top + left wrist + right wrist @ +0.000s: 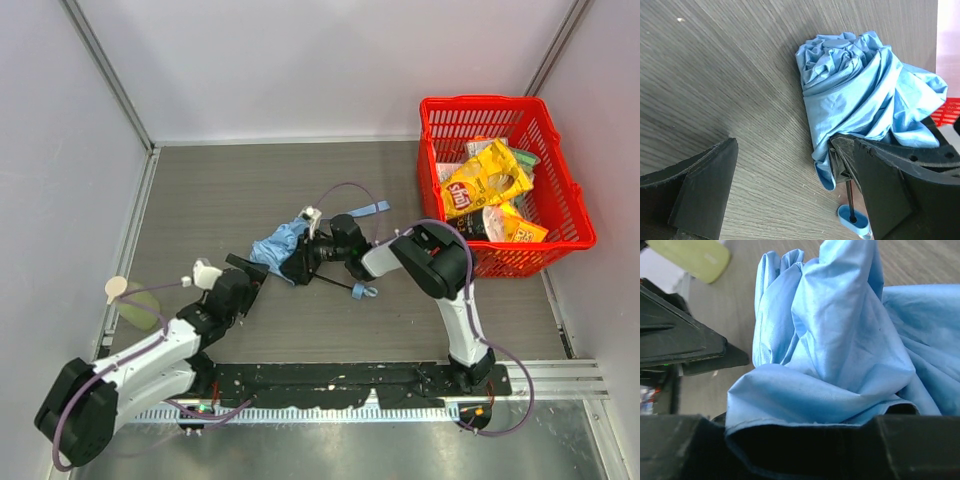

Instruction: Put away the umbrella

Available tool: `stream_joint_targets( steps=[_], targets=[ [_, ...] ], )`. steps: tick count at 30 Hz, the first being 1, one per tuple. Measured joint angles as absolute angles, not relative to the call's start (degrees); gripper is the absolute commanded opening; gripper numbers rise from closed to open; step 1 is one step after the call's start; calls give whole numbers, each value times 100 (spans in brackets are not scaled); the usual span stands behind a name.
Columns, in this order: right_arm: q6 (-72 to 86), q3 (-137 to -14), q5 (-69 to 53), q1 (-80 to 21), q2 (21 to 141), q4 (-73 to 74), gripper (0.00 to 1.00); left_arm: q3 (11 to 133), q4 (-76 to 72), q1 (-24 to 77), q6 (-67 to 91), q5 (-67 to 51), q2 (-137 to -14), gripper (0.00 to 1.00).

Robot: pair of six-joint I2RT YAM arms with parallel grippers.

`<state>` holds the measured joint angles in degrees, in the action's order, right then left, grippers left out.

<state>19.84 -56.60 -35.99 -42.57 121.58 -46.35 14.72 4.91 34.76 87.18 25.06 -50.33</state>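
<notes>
Grey wood-grain bench (250, 180) fills the top view. At its far right corner sits a red plastic lattice basket (480, 101) w/ snack bags inside, incl. a yellow crisp bag (485, 178).

The light sky-blue fabric compact umbrella (278, 243) lies crumpled on the bench near the centre, well apart from the basket. Its thin black shaft (335, 283) runs out toward the robot's right and ends in a small blue handle (362, 291) lying on the bench. A blue fabric strap (368, 210) trails on the far side of the right arm.

The right gripper (303, 265) is on the near edge of the fabric bundle. In the right wrist view cloth bulges out from btwn its fingers, so it seems to be clamped on the umbrella; the contact itself is hidden by fabric.

The left gripper (785, 145) sits just beside the umbrella, jaws spread wide and holding nothing. The fabric is close to its right finger (900, 190).

A pale yellow-green flat object (138, 306) lies at the bench's left edge.
</notes>
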Motion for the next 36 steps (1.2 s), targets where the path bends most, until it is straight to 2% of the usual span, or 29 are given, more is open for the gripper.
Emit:
stream_joint_targets(
  steps=[9, 15, 16, 17, 19, 20, 22, 24, 25, 26, 27, 29, 30, 31, 33, 34, 35, 36],
  targets=[
    [3669, -6012, -4950, -3966, 12829, -5225, 1, 1686, -773, 3232, 8296, 2290, -6134, 100],
    [4005, -6025, -5253, -3907, 12908, -5266, 1, 2200, -777, 3098, 8510, 2283, -7013, 100],
    [4042, -6025, -5273, -3903, 12921, -5277, 1, 2329, -746, 3094, 8545, 2287, -7153, 97],
    [4069, -6036, -5288, -3898, 12929, -5280, 1, 2436, -692, 3092, 8554, 2283, -7269, 93],
    [4073, -6069, -5284, -3863, 12938, -5240, 1, 2668, -604, 3083, 8569, 2283, -7544, 74],
    [4060, -6101, -5280, -3835, 12938, -5168, 1, 2746, -615, 3081, 8571, 2272, -7675, 68],
    [3948, -6230, -5284, -3785, 12938, -4899, 1, 2786, -768, 3041, 8503, 2250, -7911, 46],
    [3778, -6348, -5282, -3771, 12936, -4587, 1, 2770, -982, 3017, 8525, 2235, -8049, 31],
    [3682, -6414, -5280, -3771, 12932, -4388, 1, 2705, -1205, 2998, 8530, 2224, -8125, 16],
    [3583, -6479, -5286, -3771, 12921, -4187, 1, 2648, -1378, 2985, 8558, 2209, -8158, 6],
    [3535, -6512, -5284, -3774, 12903, -4071, 1, 2600, -1551, 2976, 8600, 2198, -8182, 0],
    [3430, -6565, -5262, -3765, 12846, -3802, 1, 2580, -1726, 2958, 8604, 2161, -8182, 0],
    [3354, -6593, -5238, -3763, 12811, -3649, 4, 2582, -1756, 2958, 8600, 2150, -8180, 0],
    [3267, -6632, -5201, -3765, 12774, -3465, 19, 2582, -1756, 2952, 8600, 2139, -8178, 0],
    [3041, -6702, -5048, -3789, 12652, -3026, 39, 2582, -1732, 2950, 8560, 2126, -8162, 0],
    [2939, -6711, -4947, -3811, 12578, -2832, 59, 2580, -1715, 2950, 8541, 2108, -8158, 0],
    [2818, -6711, -4766, -3841, 12453, -2567, 70, 2580, -1697, 2950, 8530, 2082, -8147, 0],
    [2751, -6711, -4650, -3879, 12317, -2303, 74, 2580, -1686, 2952, 8530, 2045, -8130, 0]
  ],
)
